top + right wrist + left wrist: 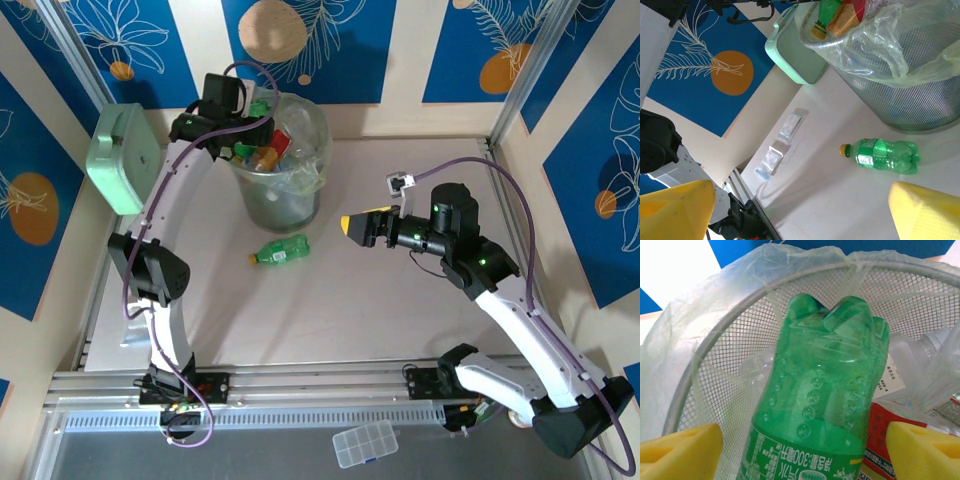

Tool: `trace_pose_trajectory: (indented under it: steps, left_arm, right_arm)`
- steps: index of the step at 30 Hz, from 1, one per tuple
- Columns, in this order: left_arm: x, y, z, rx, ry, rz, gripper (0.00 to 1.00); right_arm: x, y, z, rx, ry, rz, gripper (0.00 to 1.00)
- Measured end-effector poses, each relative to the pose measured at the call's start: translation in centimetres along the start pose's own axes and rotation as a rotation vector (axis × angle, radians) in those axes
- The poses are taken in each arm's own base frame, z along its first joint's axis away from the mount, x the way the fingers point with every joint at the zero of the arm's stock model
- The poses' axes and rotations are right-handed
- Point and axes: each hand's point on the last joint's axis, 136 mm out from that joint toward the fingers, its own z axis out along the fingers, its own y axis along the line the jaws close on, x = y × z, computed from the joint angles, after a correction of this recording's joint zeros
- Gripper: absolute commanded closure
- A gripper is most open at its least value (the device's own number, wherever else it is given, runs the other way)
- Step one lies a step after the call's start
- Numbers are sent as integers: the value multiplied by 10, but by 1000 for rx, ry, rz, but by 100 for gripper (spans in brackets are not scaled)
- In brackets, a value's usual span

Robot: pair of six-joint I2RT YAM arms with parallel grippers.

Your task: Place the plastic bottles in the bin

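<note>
Left gripper [805,447]: hanging over the mouth of the bin [735,345], jaws parted. A green bottle [825,385] is sitting between the yellow pads [680,452], base end pointing away from the wrist camera, and a gap is showing on either side of it, so neither pad is pressing on it. Below and behind it, clear bottles with red labels [885,435] are lying inside the mesh wall, which is lined with a clear bag [675,355].

Right gripper [800,210]: hovering above the table [380,320] to the right of the bin, jaws spread wide with nothing between them.

A second green bottle [281,250] is lying on its side on the table just in front of the bin, its yellow cap pointing toward the left arm's side. A mint-green box [122,158] is leaning at the left wall, well apart from the bottle.
</note>
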Motion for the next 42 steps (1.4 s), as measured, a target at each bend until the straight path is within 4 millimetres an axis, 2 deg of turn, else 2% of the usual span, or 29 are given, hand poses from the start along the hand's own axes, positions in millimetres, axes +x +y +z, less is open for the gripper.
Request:
trace_pose_trajectory:
  steps: [4,8,11,14,17,19,23,27,29,32,38,42]
  left_arm:
    - [-6,2,-20,-5,-29,-31,21]
    - [-13,4,-62,7,-97,-88,26]
    - [-13,-3,-97,37,-151,-99,27]
    - [-5,-23,-124,86,-183,-76,26]
    - [23,-53,-138,163,-160,-34,26]
    - [49,-68,-139,204,-119,-10,24]
    - [114,-89,-132,274,-7,45,15]
    - [176,-97,-124,326,109,68,10]
    - [199,-97,-116,322,159,74,6]
    - [222,-94,-102,300,210,62,4]
    - [253,-94,-65,269,209,6,1]
    - [267,-95,-40,246,200,-50,1]
  right_arm:
    - [0,0,0,1,0,0,11]
    - [1,1,1,5,1,-2,11]
    - [3,0,3,10,9,0,11]
    - [5,-1,5,25,11,1,11]
    - [4,-4,3,47,0,-1,12]
    - [1,-5,0,62,-18,-5,13]
    - [-3,-7,-5,92,-48,-5,14]
    - [-3,-12,-6,118,-58,20,14]
    - [-2,-15,-5,124,-58,36,14]
    - [3,-20,-2,134,-49,62,14]
    - [6,-24,-2,142,-46,78,14]
    - [1,-25,-10,147,-72,77,13]
